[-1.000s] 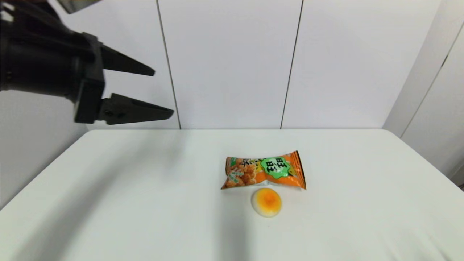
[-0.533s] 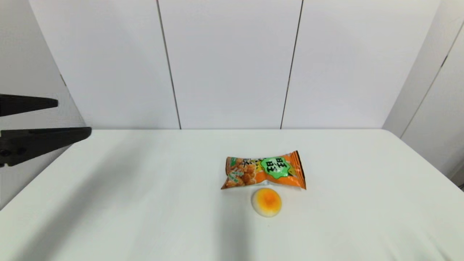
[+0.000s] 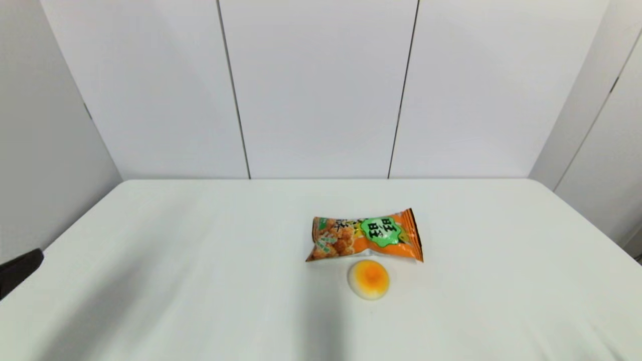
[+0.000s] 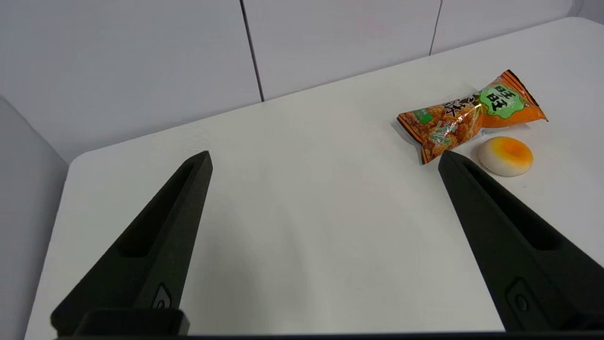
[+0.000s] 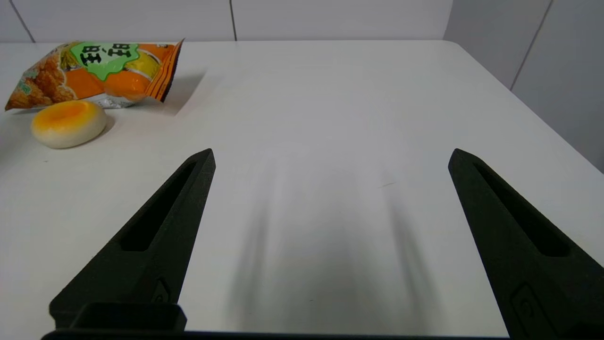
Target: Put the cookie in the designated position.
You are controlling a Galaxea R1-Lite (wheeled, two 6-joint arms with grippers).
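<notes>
Orange packet: the cookie [image 3: 365,237] is a glossy orange pillow bag with a green label and pictured brown snack pieces; it lies flat on the table, about halfway between the far edge and the near edge, a little toward the right edge.
Cookie contact: no gripper touches it; both are well apart from it.
Neighbour: a small round dome [image 3: 369,279], white at the rim and yellow-orange on top, sits just beside the cookie on its near side; whether the two touch I cannot tell.
Table: the white table [image 3: 200,281] carries only these two things in the head view.
Left gripper: the left gripper [image 4: 325,158] is at the left edge of the table; in the head view only a dark tip shows at the left border. Its two black fingers [image 4: 160,236] stand wide apart with nothing between them.
Right gripper: the right gripper [image 5: 330,156] hangs low over the right part of the table, toward the near edge. Its fingers [image 5: 155,236] are also spread wide, with only bare table between.
Background: pale wall panels [image 3: 321,85] rise behind the far edge.
</notes>
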